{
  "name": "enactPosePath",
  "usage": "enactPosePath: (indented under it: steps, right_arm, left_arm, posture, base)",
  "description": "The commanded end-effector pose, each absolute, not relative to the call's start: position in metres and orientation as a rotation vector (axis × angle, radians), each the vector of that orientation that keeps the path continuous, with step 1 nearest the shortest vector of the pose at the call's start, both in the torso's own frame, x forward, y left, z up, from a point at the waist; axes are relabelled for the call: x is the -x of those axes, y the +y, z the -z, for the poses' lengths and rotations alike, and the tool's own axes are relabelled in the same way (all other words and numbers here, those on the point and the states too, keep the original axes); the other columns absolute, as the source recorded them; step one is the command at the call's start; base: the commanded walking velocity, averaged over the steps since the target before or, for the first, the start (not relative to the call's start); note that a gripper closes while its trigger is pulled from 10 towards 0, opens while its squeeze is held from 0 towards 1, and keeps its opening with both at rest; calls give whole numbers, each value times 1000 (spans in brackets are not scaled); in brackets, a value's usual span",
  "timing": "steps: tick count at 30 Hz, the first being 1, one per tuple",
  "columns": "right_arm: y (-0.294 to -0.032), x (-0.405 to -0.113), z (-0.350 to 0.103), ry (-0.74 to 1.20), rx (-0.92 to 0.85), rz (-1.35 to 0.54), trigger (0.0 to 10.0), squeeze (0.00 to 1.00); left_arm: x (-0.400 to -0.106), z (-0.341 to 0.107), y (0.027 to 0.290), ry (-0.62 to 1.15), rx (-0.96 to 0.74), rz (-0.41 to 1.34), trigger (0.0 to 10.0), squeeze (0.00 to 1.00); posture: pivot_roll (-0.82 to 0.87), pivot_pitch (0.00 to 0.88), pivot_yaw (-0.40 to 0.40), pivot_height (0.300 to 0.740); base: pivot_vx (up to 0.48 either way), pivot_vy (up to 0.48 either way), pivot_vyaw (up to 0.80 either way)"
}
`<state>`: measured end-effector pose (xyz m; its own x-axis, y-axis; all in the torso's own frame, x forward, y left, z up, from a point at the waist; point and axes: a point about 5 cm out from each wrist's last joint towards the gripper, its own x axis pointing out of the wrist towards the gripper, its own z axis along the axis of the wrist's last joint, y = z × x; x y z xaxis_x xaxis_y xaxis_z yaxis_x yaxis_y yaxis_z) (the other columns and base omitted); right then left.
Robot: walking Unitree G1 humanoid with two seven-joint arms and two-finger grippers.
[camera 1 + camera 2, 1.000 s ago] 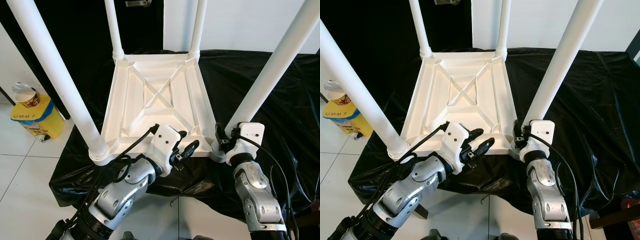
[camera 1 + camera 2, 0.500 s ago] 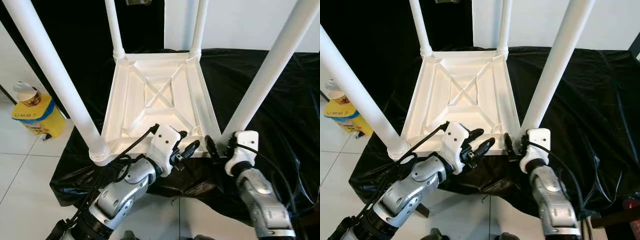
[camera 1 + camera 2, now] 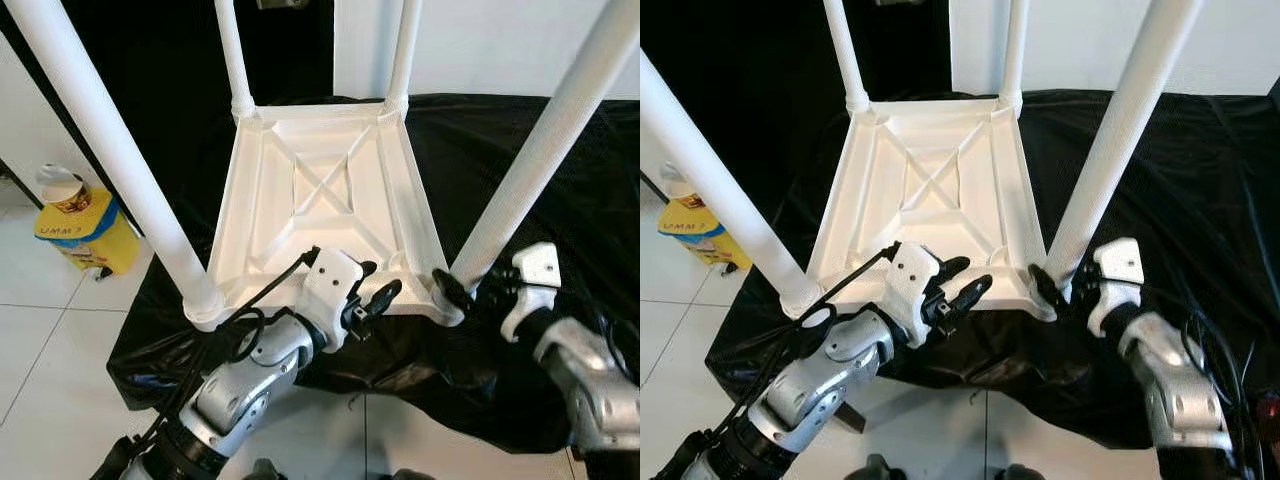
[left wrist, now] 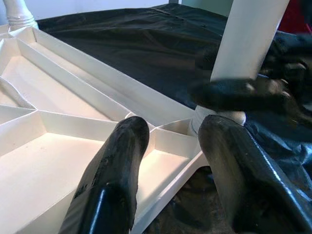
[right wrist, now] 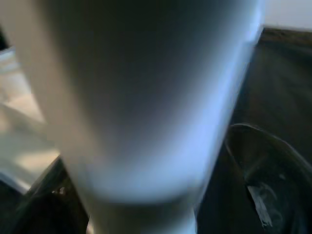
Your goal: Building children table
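Fingers of the right gripper (image 3: pixel 1065 288) stand spread about the base of the near right leg (image 3: pixel 1110 150), lower right of frame; closing squarely there should steady it in its socket. White table (image 3: pixel 325 205) lies upturned at frame centre. Left gripper (image 3: pixel 375 297) rests parted over the near rim, holding nothing.

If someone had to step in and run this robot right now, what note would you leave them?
Left gripper: open, hovering at the near edge of the upturned white table top.
Right gripper: fingers either side of the near right leg at its base; grip state unclear.
Table lies upside down on the black cloth.
Done: all four legs stand in their corners.
Left: check that the near right leg is tight, then turn the table over.
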<state>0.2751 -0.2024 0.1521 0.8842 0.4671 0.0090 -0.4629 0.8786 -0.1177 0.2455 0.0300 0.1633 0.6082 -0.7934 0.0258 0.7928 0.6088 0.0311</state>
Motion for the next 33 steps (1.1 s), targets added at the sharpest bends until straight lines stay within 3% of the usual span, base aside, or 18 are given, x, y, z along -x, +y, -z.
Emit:
enactPosePath:
  steps: [1,2,4,15,16,19,20,33]
  right_arm:
    - [-196,-276,-147,-11,93,-527,10000,0]
    - [-196,-276,-147,-11,93,-527,10000,0]
    - [-186,-279,-144,1,112,-575,0,0]
    - [-192,-275,-132,65,134,-595,0,0]
    - [-193,-275,-130,72,129,-577,8510,0]
    - [-193,-275,-130,72,129,-577,8510,0]
    - [-193,-277,-130,74,116,-558,10000,0]
    - [-177,-272,-119,77,-2,-309,10000,0]
  left_arm:
    - [-237,-159,24,-12,-40,1116,10000,0]
    - [-237,-159,24,-12,-40,1116,10000,0]
    - [-237,-160,24,-18,-43,1112,10000,0]
    - [-235,-160,28,-16,-48,1083,10000,0]
    - [-234,-160,28,-14,-47,1085,10000,0]
    - [-234,-160,28,-14,-47,1085,10000,0]
    - [-234,-160,28,-14,-47,1088,10000,0]
    - [-233,-160,25,-9,-40,1107,10000,0]
  posture:
    - [24,79,21,740]
    - [24,79,21,740]
    - [42,80,10,740]
    - [60,87,4,740]
    - [59,86,6,740]
    - [59,86,6,740]
    - [56,87,8,740]
    - [39,89,17,740]
  base:
    - [0,0,0]
    - [0,0,0]
    - [0,0,0]
    - [0,0,0]
    - [0,0,0]
    - [0,0,0]
    - [0,0,0]
    - [0,0,0]
